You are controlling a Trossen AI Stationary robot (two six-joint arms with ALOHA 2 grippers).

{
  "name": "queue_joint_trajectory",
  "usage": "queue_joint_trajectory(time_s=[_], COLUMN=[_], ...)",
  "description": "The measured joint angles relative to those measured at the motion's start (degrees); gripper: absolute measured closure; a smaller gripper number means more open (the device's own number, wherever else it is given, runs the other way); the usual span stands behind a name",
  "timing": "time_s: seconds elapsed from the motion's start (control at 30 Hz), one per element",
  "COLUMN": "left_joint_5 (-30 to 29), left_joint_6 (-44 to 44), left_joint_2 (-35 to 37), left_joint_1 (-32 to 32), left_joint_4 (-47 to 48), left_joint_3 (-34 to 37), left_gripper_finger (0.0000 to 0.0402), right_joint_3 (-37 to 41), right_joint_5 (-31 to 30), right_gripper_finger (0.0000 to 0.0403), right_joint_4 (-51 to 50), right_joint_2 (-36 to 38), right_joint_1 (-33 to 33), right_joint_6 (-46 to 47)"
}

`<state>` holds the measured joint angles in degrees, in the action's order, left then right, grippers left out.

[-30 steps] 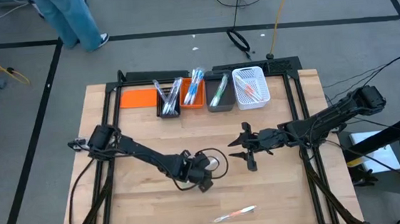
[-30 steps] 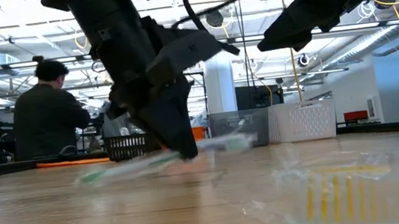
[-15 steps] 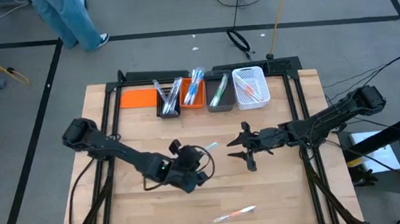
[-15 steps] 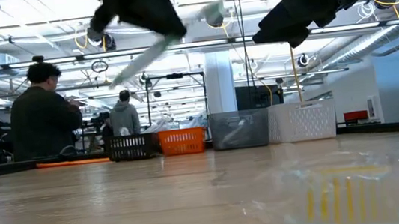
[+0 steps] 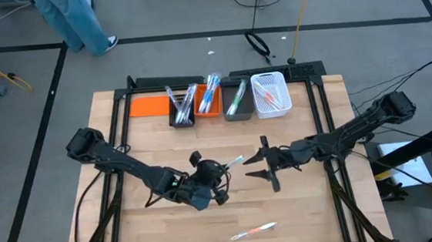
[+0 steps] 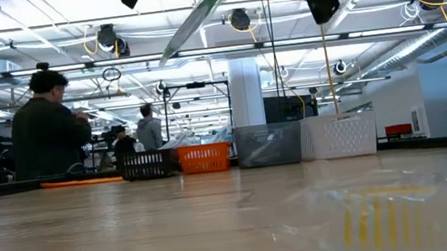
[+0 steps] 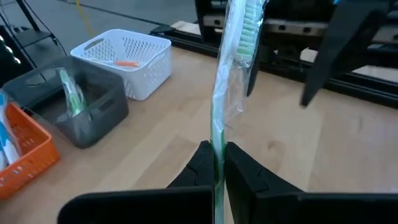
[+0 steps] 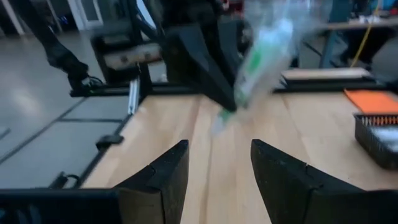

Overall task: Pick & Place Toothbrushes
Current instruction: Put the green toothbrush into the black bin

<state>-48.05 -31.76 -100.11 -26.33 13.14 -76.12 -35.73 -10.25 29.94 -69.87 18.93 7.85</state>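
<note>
Low view cuts off both arms at the frame top; only dark undersides show. A crinkled clear wrapper w/ yellow bristles (image 6: 385,213) sits blurred right at that lens; can't tell more.

Held item: green-handled toothbrush in a shiny clear wrapper (image 7: 231,68), slim, pale green bristles at the far tip, wrapper loose around the head. It's lifted off the light wooden counter (image 5: 156,145), near centre, tip aiming toward 2 o'clock in the high view.

Left end effector (image 7: 217,163) is clenched on the handle's lower end; the arm reaches in from 9 o'clock, elbow low. Right end effector (image 5: 255,166) hangs just past the brush tip, at 3 o'clock from it, fingers spread, nothing betw. them; its arm comes from 3 o'clock.

Another wrapped toothbrush w/ pink-orange handle (image 5: 253,231) lies at 6 o'clock near the counter edge. At 12 o'clock a row: black bin (image 5: 182,112), orange bin (image 5: 208,104), grey bin (image 5: 237,108), white mesh basket (image 5: 270,95), each holding toothbrushes. Flat orange sheet (image 5: 148,106) beside the black bin.
</note>
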Motion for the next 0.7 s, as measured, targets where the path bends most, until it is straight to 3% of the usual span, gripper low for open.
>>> queue_joint_trajectory(time_s=[0.3,0.53,0.7], left_joint_5=[0.15,2.73,3.3], left_joint_6=[4.19,5.73,6.23], left_joint_2=[-0.5,-1.01,-1.01], left_joint_1=[-0.39,0.33,0.52], left_joint_4=[-6.08,-8.0,-8.56], left_joint_3=[0.0,-0.01,0.0], left_gripper_finger=[0.0395,0.0389,0.0396], right_joint_3=[-0.07,0.0,0.0], right_joint_5=[-1.75,2.6,-0.29], right_gripper_finger=[0.0238,0.0238,0.0245], right_joint_4=[12.14,22.77,26.29], right_joint_2=[-3.32,-8.32,-9.77], right_joint_1=[-0.61,-0.92,-0.98], right_joint_6=[-3.36,-5.06,-7.01])
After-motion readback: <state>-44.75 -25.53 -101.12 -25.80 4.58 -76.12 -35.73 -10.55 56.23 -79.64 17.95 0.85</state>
